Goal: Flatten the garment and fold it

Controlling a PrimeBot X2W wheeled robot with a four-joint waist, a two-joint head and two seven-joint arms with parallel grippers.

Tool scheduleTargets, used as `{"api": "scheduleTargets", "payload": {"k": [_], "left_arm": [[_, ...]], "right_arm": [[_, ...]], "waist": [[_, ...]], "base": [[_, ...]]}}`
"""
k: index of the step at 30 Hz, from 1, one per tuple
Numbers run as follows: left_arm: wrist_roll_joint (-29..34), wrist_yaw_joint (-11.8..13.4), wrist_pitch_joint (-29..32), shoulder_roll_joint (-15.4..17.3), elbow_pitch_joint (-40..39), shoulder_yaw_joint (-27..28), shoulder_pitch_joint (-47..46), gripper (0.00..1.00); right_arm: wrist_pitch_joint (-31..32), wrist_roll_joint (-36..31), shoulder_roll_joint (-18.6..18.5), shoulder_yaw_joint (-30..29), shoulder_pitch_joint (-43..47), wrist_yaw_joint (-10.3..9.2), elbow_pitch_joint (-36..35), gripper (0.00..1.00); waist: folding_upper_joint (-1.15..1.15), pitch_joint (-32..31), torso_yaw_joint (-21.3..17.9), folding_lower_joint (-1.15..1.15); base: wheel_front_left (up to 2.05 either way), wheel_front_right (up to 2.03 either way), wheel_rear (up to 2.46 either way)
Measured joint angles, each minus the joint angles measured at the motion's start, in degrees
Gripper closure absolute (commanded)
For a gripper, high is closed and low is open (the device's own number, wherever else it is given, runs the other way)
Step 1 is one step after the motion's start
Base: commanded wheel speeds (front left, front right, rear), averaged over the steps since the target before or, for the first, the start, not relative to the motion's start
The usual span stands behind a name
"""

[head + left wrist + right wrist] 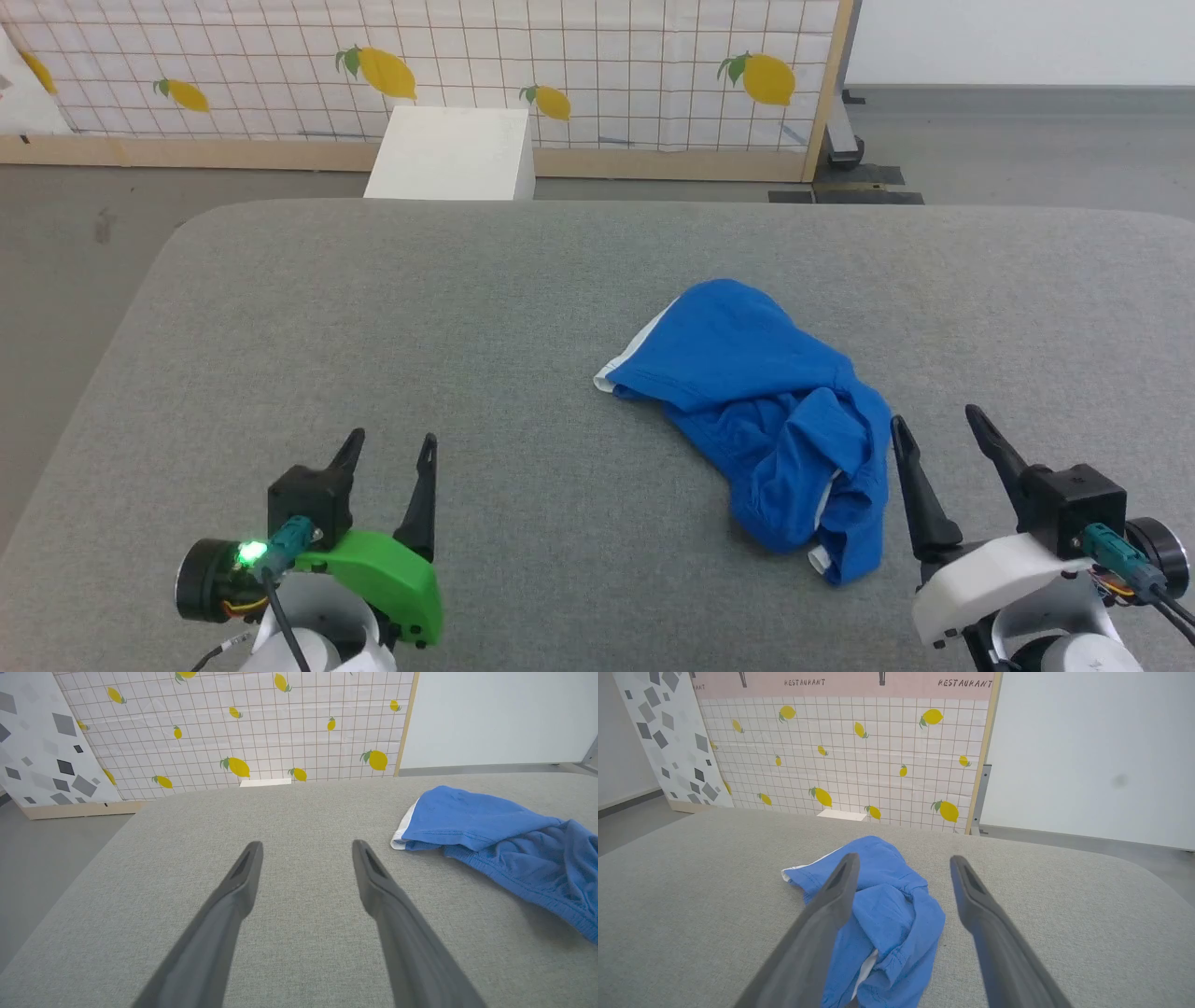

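Blue garment crumpled on grey bench, white trim showing. Left claw and right claw wide, empty, near edge.

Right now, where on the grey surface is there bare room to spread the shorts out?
Bare: the grey surface left of the shorts, from the left hand to the far edge; also the far right corner. Crowded: near right, the right hand close beside the shorts.

Bright, even light; soft shadows; wrist-view edges perhaps slightly warped.
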Motion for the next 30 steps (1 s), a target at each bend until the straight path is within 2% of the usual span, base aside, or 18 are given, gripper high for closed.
{"api": "scheduleTargets", "payload": {"k": [8,13,17,20,23,30], "left_arm": [[0.2,-0.1,0.9,0.0,-1.2,-0.8,-0.1,0.0],[0.0,-1.4,4.4,0.1,-2.4,-2.1,-1.1,0.0],[-1.4,-2.4,8.9,-0.5,-2.8,-2.5,-4.9,0.0],[-1.8,-3.1,14.9,-0.8,-2.4,-3.6,-9.4,0.0],[-2.1,-4.4,21.4,-1.4,-1.0,-5.0,-14.8,0.0],[-3.0,-7.8,31.2,-1.9,4.6,-5.9,-27.0,0.0]], "right_arm": [[0.2,0.1,0.0,0.4,0.0,0.0,-0.1,0.0],[0.2,0.1,0.0,0.4,0.0,0.0,-0.6,0.0],[0.2,0.0,0.0,0.1,-0.1,0.0,-1.3,0.0],[0.1,-0.1,0.0,0.1,-0.3,0.0,-2.0,0.0],[-0.1,-0.1,0.0,0.2,-1.0,0.0,-2.3,0.0],[-2.1,-0.1,0.1,-0.2,-2.9,0.0,-2.1,0.0]], "waist": [[0.0,0.5,-0.7,0.0],[0.0,1.7,-1.4,0.0],[0.0,3.8,-2.2,0.0],[0.0,6.0,-2.9,0.0],[0.0,8.6,-3.8,0.0],[0.0,14.7,-7.0,0.0]], "base": [[0.0,0.0,0.0],[0.0,0.0,0.0],[0.0,0.0,0.0],[0.0,0.0,0.0],[0.0,0.0,0.0],[0.0,0.0,0.0]]}}
